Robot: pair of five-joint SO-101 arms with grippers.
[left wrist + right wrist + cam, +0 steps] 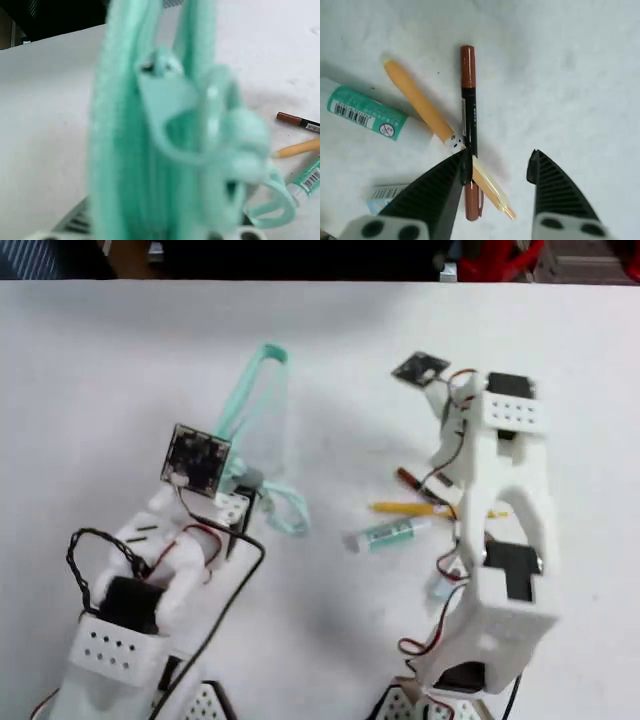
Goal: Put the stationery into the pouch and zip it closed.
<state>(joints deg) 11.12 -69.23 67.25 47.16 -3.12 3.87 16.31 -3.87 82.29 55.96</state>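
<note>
Hovering right gripper (500, 156): fingers (440, 192) spread; brown pen (468, 100) lies under one finger, not between — long axis across the closing line.
Yellow pen (417, 102): crosses brown pen there.
Left gripper (243, 495): pinches pouch (160, 125), well apart.

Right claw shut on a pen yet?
No, the right claw is open; the brown pen and yellow pen lie crossed and ungripped beneath it.
</note>
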